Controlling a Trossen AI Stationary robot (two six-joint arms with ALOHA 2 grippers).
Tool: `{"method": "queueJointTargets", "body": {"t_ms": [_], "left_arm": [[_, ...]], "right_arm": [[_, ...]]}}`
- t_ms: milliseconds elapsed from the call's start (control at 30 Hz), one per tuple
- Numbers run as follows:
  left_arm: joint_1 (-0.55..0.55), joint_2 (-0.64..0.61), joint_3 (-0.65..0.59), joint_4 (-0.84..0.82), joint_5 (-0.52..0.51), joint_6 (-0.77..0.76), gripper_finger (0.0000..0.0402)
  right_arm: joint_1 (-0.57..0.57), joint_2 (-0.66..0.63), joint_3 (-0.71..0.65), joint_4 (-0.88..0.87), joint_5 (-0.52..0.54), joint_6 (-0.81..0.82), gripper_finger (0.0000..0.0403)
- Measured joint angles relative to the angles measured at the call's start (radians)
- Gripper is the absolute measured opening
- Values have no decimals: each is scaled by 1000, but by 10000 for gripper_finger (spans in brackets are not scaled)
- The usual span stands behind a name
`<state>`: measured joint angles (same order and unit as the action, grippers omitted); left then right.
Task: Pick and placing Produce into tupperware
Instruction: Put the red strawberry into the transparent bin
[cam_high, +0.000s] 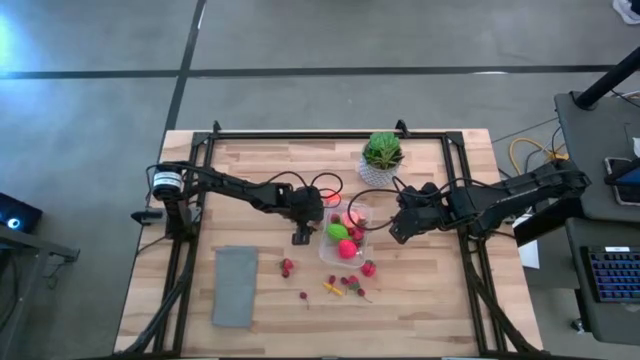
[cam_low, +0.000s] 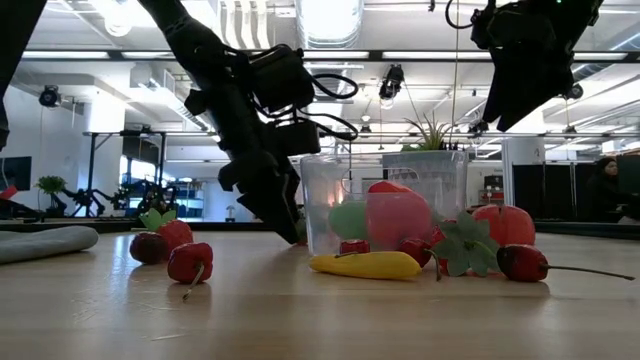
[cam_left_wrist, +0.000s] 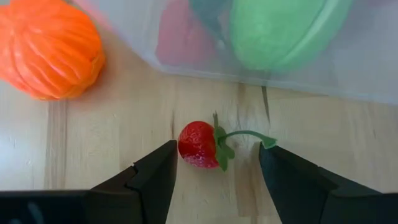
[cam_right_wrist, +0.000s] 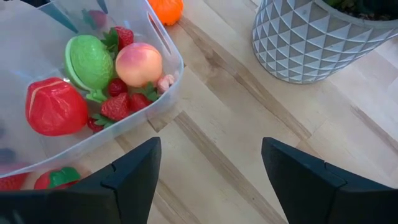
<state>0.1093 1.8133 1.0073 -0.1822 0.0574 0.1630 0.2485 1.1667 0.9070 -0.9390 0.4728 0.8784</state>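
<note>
Strawberry (cam_left_wrist: 199, 144), small, glossy and pitted, lying on pale wood planks between the left gripper's (cam_left_wrist: 216, 177) spread dark fingers, untouched, just left of the tub
Clear plastic tub (cam_right_wrist: 163, 93) with rounded corners holds a ribbed green piece (cam_right_wrist: 89, 60), a smooth peach and red berries; the right gripper (cam_right_wrist: 210, 177) hangs spread and empty to its right, near a faceted white pot (cam_right_wrist: 311, 40)

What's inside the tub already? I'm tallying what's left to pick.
In the tub: a green piece, a peach, a big red fruit, several strawberries. Anything beneath them is hidden.
</note>
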Motion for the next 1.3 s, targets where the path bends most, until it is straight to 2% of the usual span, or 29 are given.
{"method": "queueJointTargets", "body": {"t_ms": [400,1300], "left_arm": [[0,0,5,29,-6,-3,143],[0,0,0,42,-11,0,140]], "right_arm": [[0,0,0,2,0,0,265],[0,0,0,8,8,0,272]]}}
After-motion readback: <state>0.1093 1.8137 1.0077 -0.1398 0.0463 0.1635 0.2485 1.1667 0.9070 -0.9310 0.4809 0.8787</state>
